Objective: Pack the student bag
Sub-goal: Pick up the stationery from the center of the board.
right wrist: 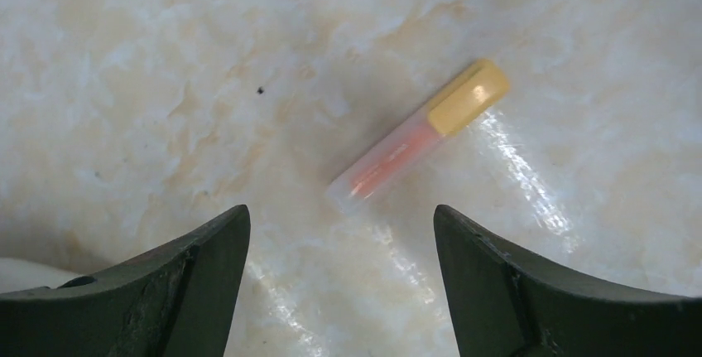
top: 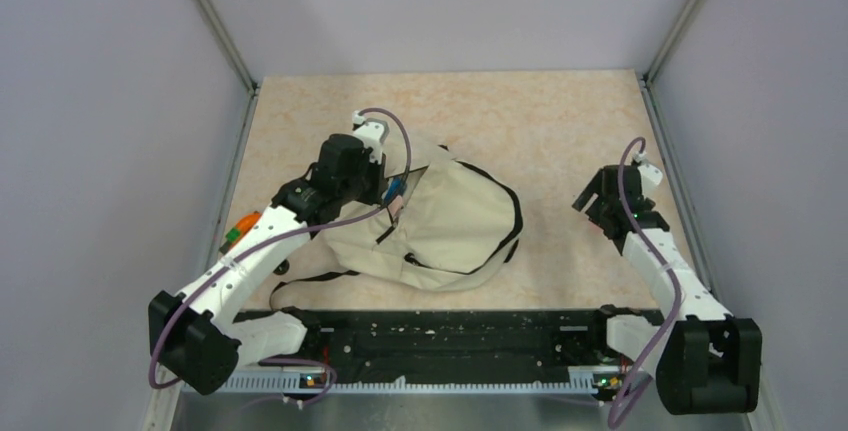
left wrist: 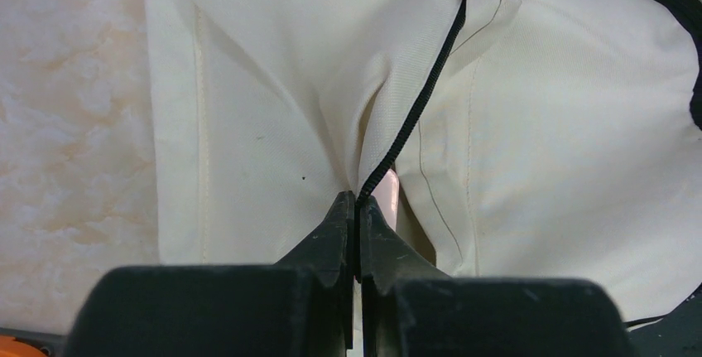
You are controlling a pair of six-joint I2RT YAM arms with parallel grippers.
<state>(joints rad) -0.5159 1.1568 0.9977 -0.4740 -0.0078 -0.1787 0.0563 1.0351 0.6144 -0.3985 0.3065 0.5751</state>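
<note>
The fingers [left wrist: 335,237] of the left gripper [left wrist: 358,201] are squeezed right together. Their tips are nipped on the student bag [left wrist: 563,125] where its black zipper line [left wrist: 414,108] runs down into them. The cream cloth is drawn up into a peak there, with folds fanning away on either side. Something pale pink shows in the gap just behind the tips, though I can't tell what it is.

From above, the student bag [top: 450,221] lies slumped on the table [top: 520,111], a little left of the middle. The left gripper [top: 392,196] reaches over its left end. A black zipper curves round its right side, and a thin black strap [top: 300,281] trails toward the near edge.

Further right, well apart from the bag, the right gripper [top: 597,201] hangs over bare tabletop. Its wrist view shows the right gripper [right wrist: 341,216] spread wide, its two dark fingers [right wrist: 190,266] gripping nothing. A small clear tube [right wrist: 418,142] with pinkish-red contents and a yellow cap [right wrist: 468,96] lies slantwise on the table just ahead of the tips. It is roughly in line with the gap between them and touches neither finger.
</note>
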